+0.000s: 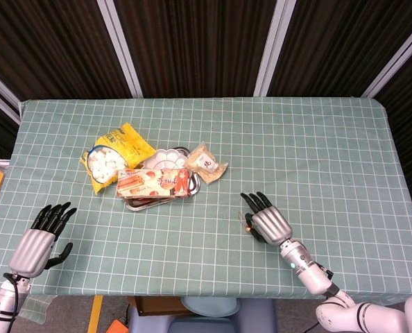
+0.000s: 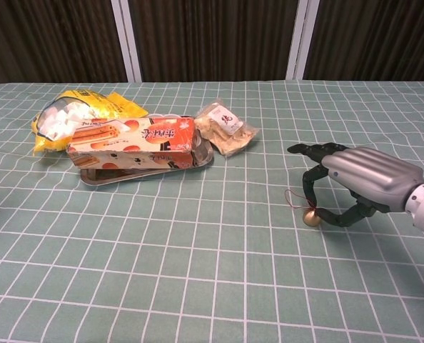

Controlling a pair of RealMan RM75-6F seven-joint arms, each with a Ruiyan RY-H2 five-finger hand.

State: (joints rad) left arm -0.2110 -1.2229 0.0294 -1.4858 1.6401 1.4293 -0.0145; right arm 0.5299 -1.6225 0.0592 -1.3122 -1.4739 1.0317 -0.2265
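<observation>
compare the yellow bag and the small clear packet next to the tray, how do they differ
The yellow bag is larger, bright yellow, and shows white lumps through a window; the clear packet is smaller, see-through, with tan pieces inside. The yellow bag lies left of the metal tray, the clear packet right of it. Both lie flat on the green checked cloth, far from either hand.

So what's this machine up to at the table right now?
The robot's right hand is curled over a small golden bell with a red string on the green checked tablecloth, with a fingertip and the thumb at the bell. Its left hand hovers open near the table's edge, holding nothing. Further off, an orange snack box lies on a metal tray beside a yellow bag of white puffs.
</observation>
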